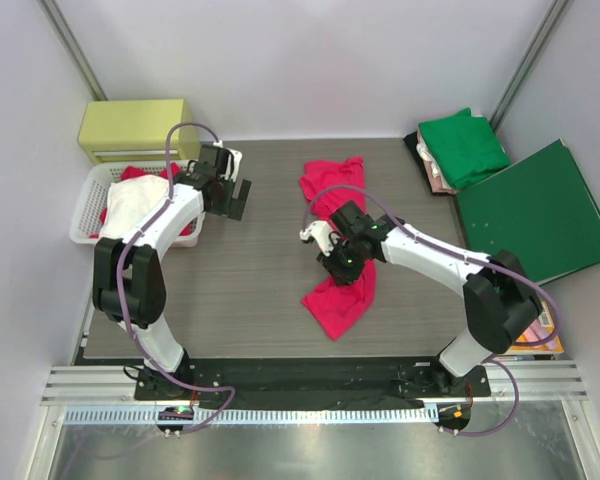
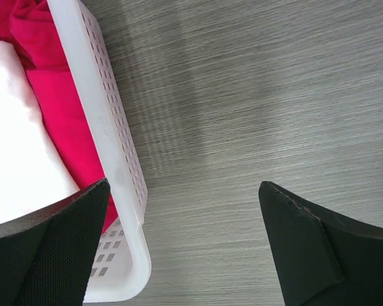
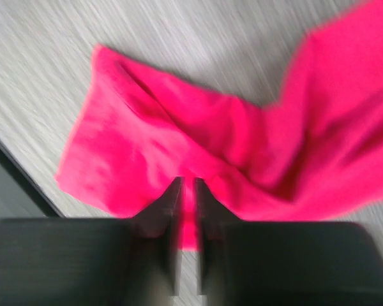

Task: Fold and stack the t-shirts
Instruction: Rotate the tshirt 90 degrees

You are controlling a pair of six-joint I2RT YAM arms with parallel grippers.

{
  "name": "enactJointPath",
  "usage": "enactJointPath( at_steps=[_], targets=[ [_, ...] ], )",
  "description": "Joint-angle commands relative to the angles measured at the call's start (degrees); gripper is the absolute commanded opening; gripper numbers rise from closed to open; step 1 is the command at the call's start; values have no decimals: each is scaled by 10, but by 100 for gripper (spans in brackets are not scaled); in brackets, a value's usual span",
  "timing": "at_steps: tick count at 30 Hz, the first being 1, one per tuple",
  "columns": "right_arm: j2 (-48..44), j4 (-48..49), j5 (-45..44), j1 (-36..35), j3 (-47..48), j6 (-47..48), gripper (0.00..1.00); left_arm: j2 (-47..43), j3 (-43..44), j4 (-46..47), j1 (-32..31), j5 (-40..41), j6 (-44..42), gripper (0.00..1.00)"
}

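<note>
A bright pinkish-red t-shirt [image 1: 338, 295] lies crumpled in a long strip down the middle of the table [image 1: 250, 290]. My right gripper [image 1: 342, 264] sits low over its middle. In the blurred right wrist view the right gripper [image 3: 188, 182] has its jaws nearly together with a thin slit, and the pinkish-red t-shirt [image 3: 179, 134] shows in that slit; whether it is pinched I cannot tell. A folded green t-shirt [image 1: 465, 145] lies at the back right on a pale beige-pink one [image 1: 435, 172]. My left gripper [image 1: 235, 196] hangs open and empty beside the basket, as the left wrist view also shows.
A white slotted basket [image 1: 83, 218] at the left holds a pale cloth [image 1: 135, 200] and red cloth [image 1: 132, 173]; the basket rim [image 2: 108, 127] lies by my left finger. A yellow box [image 1: 135, 128] stands behind it. A dark-green folder [image 1: 535, 215] lies at the right.
</note>
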State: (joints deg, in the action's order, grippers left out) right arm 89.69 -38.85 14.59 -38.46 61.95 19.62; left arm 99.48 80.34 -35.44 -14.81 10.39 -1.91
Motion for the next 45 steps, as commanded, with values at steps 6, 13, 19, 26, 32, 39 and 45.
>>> enactJointPath(
  at_steps=[6, 13, 19, 26, 32, 39, 45],
  targets=[
    [30, 9, 33, -46, 23, 24, 62, -9, 19, 13, 3, 9, -4, 100],
    [16, 5, 8, -48, -49, 39, 57, -2, 23, 13, 3, 11, -6, 100],
    [51, 27, 25, -48, -70, 46, 61, 12, 33, 5, 4, 13, -6, 100],
    [36, -36, 25, -50, -91, 80, 62, 8, 32, 6, 4, 19, -9, 100],
    [-42, -91, -9, -36, -117, 102, 64, 16, 38, 5, 4, 19, -9, 100],
    [-28, -135, -28, -30, -69, 116, 66, 14, 41, 0, 4, 20, -10, 100],
    [-115, -84, -16, -19, -76, 101, 70, 7, 25, 10, 4, 16, -11, 100]
  ],
)
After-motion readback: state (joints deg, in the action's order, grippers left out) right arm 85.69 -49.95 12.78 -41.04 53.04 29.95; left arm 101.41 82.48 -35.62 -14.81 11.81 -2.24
